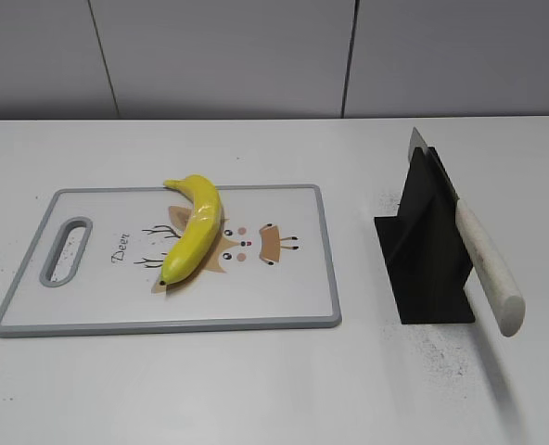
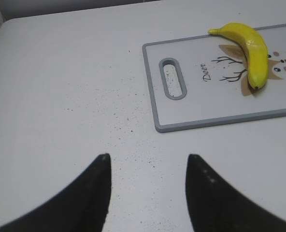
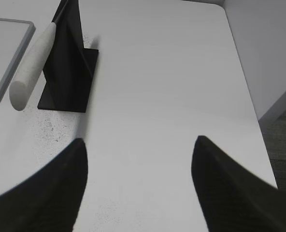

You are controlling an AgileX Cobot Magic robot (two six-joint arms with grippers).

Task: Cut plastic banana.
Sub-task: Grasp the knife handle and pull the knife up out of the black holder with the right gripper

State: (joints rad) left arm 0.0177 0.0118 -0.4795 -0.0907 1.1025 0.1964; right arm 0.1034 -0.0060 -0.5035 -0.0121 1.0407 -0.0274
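Note:
The plastic banana (image 1: 193, 230) lies whole on a white cutting board (image 1: 89, 297) with a grey rim and a deer drawing; it also shows in the left wrist view (image 2: 251, 50). A knife with a white handle (image 1: 490, 269) rests slanted in a black stand (image 1: 423, 250) to the right of the board; it also shows in the right wrist view (image 3: 33, 63). My left gripper (image 2: 148, 157) is open and empty over bare table, to the left of the board. My right gripper (image 3: 139, 140) is open and empty, to the right of the stand. Neither gripper shows in the exterior view.
The board (image 2: 201, 104) has a handle slot (image 2: 172, 78) at its left end. The white table's right edge (image 3: 249, 96) runs close beside my right gripper, with floor beyond. A grey wall stands behind the table.

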